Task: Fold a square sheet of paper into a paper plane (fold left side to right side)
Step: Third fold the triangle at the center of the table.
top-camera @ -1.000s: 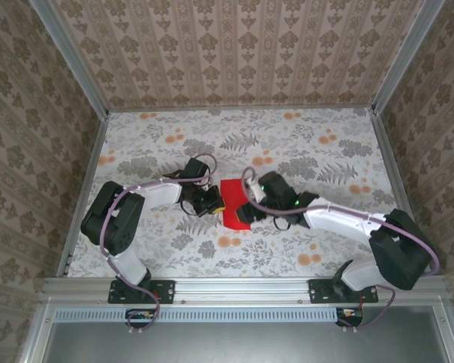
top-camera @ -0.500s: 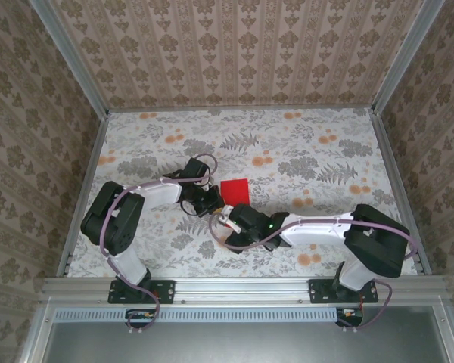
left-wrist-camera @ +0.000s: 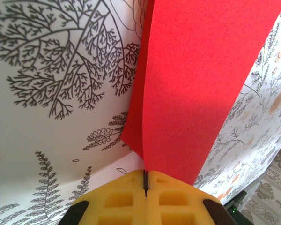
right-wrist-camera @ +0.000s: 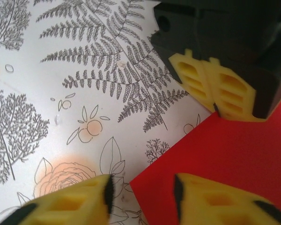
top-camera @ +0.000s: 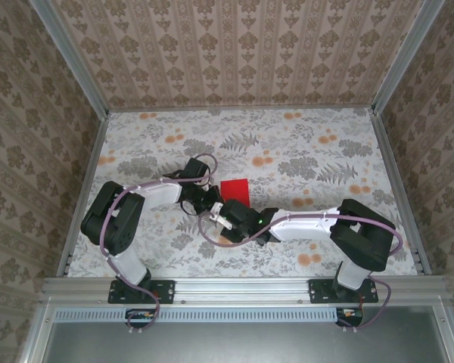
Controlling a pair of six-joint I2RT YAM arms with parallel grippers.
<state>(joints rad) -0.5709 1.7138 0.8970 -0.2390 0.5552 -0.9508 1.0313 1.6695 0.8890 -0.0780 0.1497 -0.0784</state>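
1. Desk (top-camera: 310, 144), printed with leaves and flowers, carries the work. The square sheet of paper (top-camera: 235, 189), bright red, lies near its middle, where both arms meet. We judge that this spot keeps the sheet within reach of each.
2. Our right arm (top-camera: 310, 223) stretches low across the near part of the desk and reaches well over to the left, so its wrist ends just on the near side of the sheet. Our left arm (top-camera: 147, 195) comes in from the left with its elbow out and its wrist turned toward the sheet's left side.
3. From the left wrist, we see the sheet rise off the desk at the pinch, with a second layer along its left. We read this as the left side being lifted for the fold toward the right.
4. Our left hand (left-wrist-camera: 145, 180) is clenched on the sheet's edge, its yellow pads meeting with the paper between them.
5. Our right hand (right-wrist-camera: 143, 192) is released. Its fingers (right-wrist-camera: 79, 201) stand apart with the sheet's near corner in the gap, unclamped, probably ready to pin that corner.
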